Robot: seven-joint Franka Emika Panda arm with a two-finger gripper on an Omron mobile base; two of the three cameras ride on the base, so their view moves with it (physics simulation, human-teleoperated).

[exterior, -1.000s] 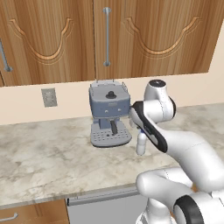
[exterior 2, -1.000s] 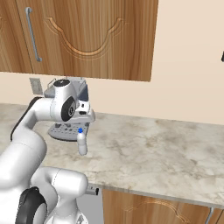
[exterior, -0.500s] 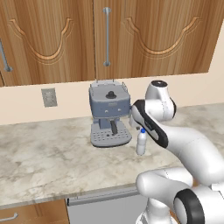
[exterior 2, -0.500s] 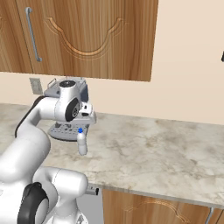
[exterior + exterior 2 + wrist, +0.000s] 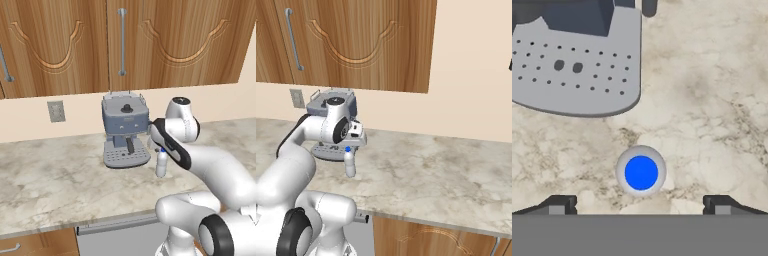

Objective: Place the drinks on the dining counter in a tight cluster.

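Observation:
A small white bottle with a blue cap (image 5: 161,163) (image 5: 349,163) stands upright on the marble worktop, just right of the coffee machine's base. My gripper (image 5: 639,206) hangs above it, pointing straight down. It is open, the two fingertips (image 5: 559,205) wide apart on either side of the blue cap (image 5: 641,172) and well above it, touching nothing. In the base views the hand (image 5: 156,136) (image 5: 355,131) sits a short way over the bottle. The dining counter is out of view.
A grey-blue coffee machine (image 5: 125,131) (image 5: 331,125) stands against the wall, its perforated drip tray (image 5: 577,75) close to the bottle. Wooden wall cabinets (image 5: 125,45) hang overhead. Bare marble worktop (image 5: 446,170) stretches to the right.
The arm has swung slightly and the hand has settled more squarely over the bottle. The bottle has not moved and the jaws stay open.

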